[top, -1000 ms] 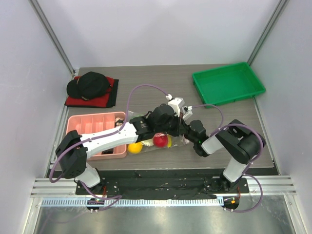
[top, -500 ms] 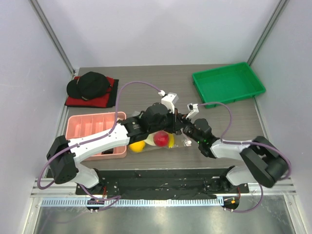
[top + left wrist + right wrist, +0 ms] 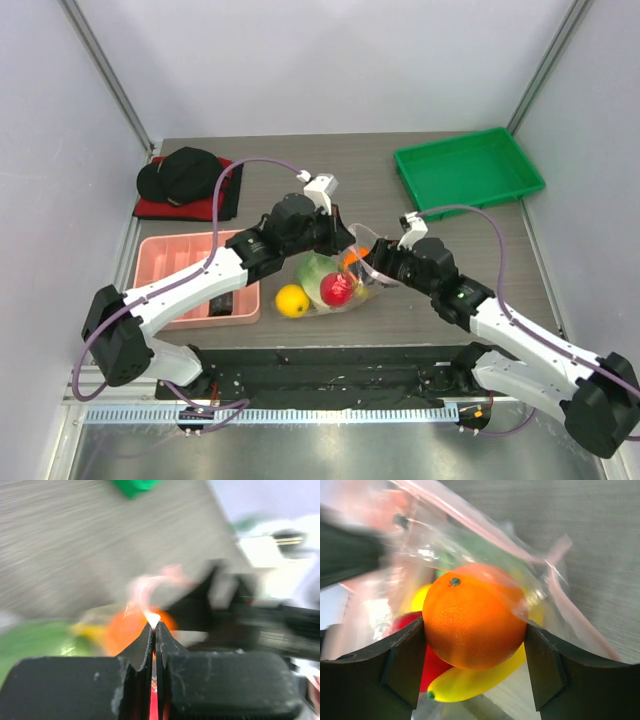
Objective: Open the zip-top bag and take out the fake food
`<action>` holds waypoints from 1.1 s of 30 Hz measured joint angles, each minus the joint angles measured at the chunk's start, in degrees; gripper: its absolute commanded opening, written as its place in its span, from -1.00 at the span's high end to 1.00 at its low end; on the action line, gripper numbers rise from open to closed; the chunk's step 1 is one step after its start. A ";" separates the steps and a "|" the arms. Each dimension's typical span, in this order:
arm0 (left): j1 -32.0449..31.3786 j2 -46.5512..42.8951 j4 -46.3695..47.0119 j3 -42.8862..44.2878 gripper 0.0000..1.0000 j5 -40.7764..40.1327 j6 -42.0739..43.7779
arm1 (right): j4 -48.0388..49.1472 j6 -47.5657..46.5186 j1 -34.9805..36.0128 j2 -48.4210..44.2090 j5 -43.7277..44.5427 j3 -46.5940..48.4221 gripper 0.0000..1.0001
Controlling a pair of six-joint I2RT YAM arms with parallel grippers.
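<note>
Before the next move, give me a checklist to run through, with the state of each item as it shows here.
1. Left jaws pinched shut on the zip-top bag edge: ok.
2. Bag mouth open around the right jaws: ok.
3. The orange seated between the right jaws, touching both: ok.
4. Film clear of the orange: cannot tell; plastic seems to lie over its far side.
5. The banana and red fruit outside the grip, beneath the orange: ok.
</note>
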 measured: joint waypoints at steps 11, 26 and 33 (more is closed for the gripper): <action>2.16 -6.60 -0.50 -2.73 1.00 0.22 0.59 | -17.44 -1.73 0.50 -8.52 5.03 11.61 0.52; 4.02 -8.02 0.63 -2.21 1.00 8.74 0.13 | -22.95 -5.22 0.59 -1.22 5.97 24.61 0.53; 2.10 -7.76 0.59 1.22 1.00 10.78 2.01 | -25.31 1.77 1.18 3.26 13.84 28.22 0.56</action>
